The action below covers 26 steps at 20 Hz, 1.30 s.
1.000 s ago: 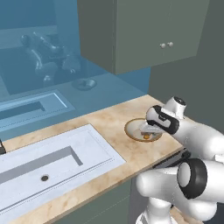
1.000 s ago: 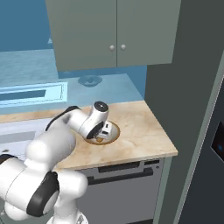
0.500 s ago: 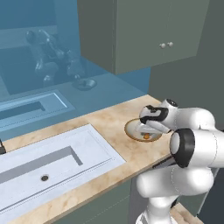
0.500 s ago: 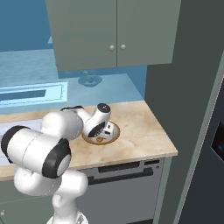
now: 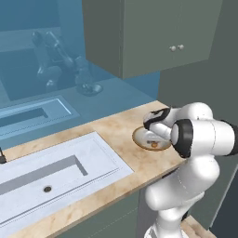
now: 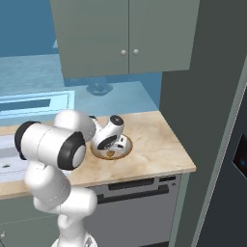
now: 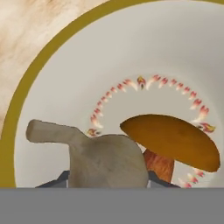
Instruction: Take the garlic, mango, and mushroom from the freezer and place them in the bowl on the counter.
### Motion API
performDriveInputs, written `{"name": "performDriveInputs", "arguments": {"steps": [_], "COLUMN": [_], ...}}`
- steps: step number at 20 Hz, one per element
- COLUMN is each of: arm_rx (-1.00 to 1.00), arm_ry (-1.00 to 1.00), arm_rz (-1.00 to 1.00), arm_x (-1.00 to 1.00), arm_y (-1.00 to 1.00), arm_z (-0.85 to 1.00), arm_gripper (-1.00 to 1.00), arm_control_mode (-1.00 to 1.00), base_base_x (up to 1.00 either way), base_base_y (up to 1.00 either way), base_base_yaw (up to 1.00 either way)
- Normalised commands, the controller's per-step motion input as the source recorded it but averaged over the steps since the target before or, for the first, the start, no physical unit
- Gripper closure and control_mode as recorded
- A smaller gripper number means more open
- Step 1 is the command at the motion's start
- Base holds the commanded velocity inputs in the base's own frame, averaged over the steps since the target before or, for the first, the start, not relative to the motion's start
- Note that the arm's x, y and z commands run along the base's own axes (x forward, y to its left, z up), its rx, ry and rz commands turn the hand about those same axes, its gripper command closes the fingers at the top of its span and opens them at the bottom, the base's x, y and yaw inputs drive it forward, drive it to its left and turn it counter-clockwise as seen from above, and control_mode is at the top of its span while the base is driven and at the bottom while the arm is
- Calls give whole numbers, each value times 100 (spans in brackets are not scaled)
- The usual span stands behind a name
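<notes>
**Trainee:** What has changed in the last second?

**Operator:** I shifted the arm slightly, and the gripper (image 5: 151,126) still hangs right over the bowl (image 5: 139,138). In the hand view the garlic (image 7: 105,162) sits clamped between the jaws, low in the frame, just above the bowl's pale inside. The mushroom (image 7: 170,140) already lies in the bowl, touching the garlic's right side as seen there.

**Trainee:** And for the task?

**Operator:** I judge the garlic ready for release. That makes two items; the mango would remain to fetch from the freezer (image 6: 217,120) at the right of the right base view.

**Trainee:** What about room to move?

**Operator:** The bowl stands on the counter (image 5: 111,130), nearer its front edge than the wall and well apart from the sink (image 5: 56,162) at lower left. In the hand view the tan rim (image 7: 17,109) curves up the left side, so the garlic is well inside it. The cupboard (image 6: 125,34) overhead limits a straight lift; I would withdraw towards the front edge.
</notes>
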Motion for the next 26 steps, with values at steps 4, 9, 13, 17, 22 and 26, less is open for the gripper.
{"name": "performDriveInputs", "arguments": {"steps": [4,9,13,17,22,26], "arm_rx": [0,0,1,3,1,3], "arm_ry": [0,0,0,-1,-4,-7], "arm_rz": [0,0,0,0,-1,-3], "arm_x": [27,18,0,-9,-23,-43], "arm_y": [0,0,-7,-4,0,-1], "arm_z": [-29,-28,-10,0,9,23], "arm_gripper": [100,-100,-100,-100,-100,-100], "arm_control_mode": [-100,-100,-100,-100,-100,-100], "base_base_x": [0,0,0,0,0,0], "base_base_y": [0,0,0,0,0,0], "base_base_yaw": [0,0,0,0,0,0]}}
